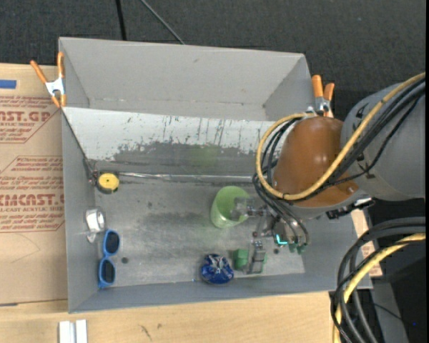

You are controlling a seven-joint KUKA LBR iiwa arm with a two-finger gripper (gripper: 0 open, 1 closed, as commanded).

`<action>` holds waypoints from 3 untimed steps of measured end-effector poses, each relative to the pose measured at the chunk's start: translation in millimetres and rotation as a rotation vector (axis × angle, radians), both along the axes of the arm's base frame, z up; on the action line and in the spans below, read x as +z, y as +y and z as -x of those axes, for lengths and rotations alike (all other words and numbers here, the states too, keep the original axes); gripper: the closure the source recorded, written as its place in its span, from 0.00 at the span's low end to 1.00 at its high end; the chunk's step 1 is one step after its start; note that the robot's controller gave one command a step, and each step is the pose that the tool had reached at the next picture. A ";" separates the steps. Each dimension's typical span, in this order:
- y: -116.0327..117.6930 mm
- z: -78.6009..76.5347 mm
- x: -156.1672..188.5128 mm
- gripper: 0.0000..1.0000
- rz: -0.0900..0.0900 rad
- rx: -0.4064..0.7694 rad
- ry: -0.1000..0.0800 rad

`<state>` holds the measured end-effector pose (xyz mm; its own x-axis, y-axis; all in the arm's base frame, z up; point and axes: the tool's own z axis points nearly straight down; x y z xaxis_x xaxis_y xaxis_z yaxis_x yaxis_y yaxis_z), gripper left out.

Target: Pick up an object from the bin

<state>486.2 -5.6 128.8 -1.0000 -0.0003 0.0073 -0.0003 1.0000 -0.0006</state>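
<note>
1. Green piece (pixel 239 257), small and dark, lies on the floor of the bin (pixel 171 84) near the front wall, right of the middle. It is among the nearest things to the gripper (pixel 257 256) and, by that, a likely pick.
2. The gripper is low in the bin's front right part, just beside the green piece on its right. Contact between them cannot be made out.
3. Whether the gripper is apart or together cannot be told; its tip is a dark tangle of metal against the floor. Nothing can be seen clamped in it.
4. Close neighbours:
   - a blue wad (pixel 217 269) just left of the green piece, by the front wall;
   - a pale green cup (pixel 227 206) right at the gripper's rear finger, toward the middle.
5. Well apart on the left lie blue sunglasses (pixel 107 258), a silver bit (pixel 94 220) and a yellow disc (pixel 108 183).
6. Step in hand, as a judgement: the approach or the grasp itself, at floor level, with no lift made yet.
7. The next move calls for closing on the green piece alone, then a straight rise. The blue wad lies close enough to be nudged or caught, and the cup stands right at the rear finger.
</note>
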 end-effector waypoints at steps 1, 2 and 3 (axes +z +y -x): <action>16.0 2.2 -52.9 0.00 -0.001 0.219 -0.020; 15.7 2.6 -52.2 1.00 -0.001 0.219 -0.017; 1.7 -16.3 86.7 1.00 0.000 0.207 -0.017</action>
